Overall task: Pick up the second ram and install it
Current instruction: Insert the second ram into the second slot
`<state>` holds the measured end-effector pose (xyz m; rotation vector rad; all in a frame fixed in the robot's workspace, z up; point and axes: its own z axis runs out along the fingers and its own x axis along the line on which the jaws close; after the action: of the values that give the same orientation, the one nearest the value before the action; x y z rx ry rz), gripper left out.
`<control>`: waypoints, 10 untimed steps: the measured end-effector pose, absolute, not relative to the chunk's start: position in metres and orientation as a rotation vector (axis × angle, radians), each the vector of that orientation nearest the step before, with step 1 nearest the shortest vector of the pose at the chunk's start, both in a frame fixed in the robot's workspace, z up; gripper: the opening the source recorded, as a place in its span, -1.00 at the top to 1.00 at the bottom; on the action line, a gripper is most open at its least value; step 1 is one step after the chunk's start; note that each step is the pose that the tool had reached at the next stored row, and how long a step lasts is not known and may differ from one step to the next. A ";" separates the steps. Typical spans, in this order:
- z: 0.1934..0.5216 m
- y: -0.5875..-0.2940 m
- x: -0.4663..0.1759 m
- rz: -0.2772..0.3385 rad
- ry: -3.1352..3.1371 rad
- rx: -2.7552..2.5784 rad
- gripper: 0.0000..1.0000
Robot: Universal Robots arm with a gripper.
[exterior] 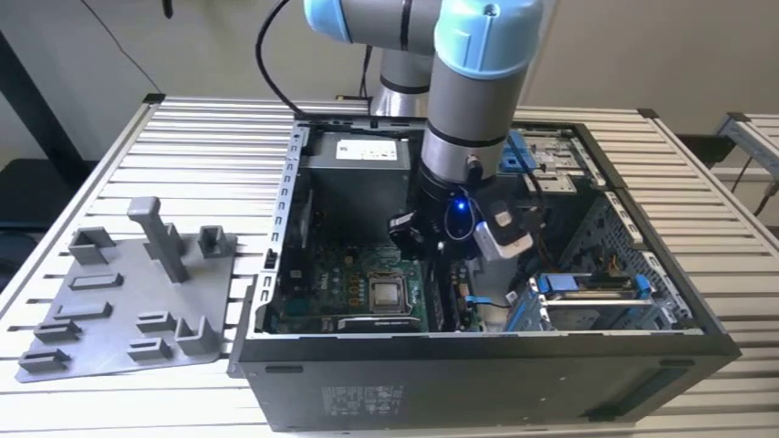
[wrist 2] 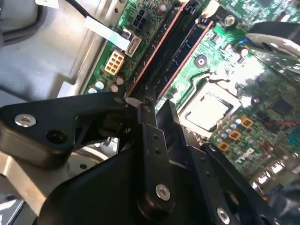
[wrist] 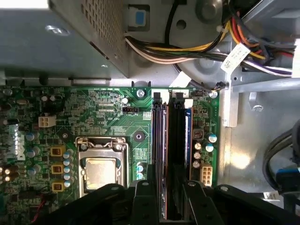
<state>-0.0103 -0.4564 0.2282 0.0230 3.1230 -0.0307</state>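
- One dark memory stick, the second ram (wrist: pixel 177 159), stands edge-on in its slot on the green motherboard (wrist: pixel 108 117), running straight out from between the pincer's fingers.
- Beside it, across a gap, lies a second long dark module (wrist: pixel 160 154) in another slot.
- The pincer (wrist: pixel 164 199) is down inside the open computer case (exterior: pixel 487 365), its fingers narrow about the near end of the ram; whether they press it I cannot tell.
- Just to one side of the pincer sits the square processor socket (wrist: pixel 101 164).
- Beyond the slots run bundled cables (wrist: pixel 187 49) and a grey power supply box (wrist: pixel 61 37).
- Outside the case, on the slatted worktop (exterior: pixel 195 137), rests a grey fixture plate (exterior: pixel 128 297).
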 end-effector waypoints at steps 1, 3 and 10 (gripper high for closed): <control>0.233 -0.456 -0.010 -0.031 3.123 0.023 0.43; 0.239 -0.456 -0.010 -0.030 3.123 0.023 0.43; 0.241 -0.456 -0.010 -0.028 3.123 0.023 0.60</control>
<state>-0.0103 -0.4564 0.2409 0.0233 3.1234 -0.0283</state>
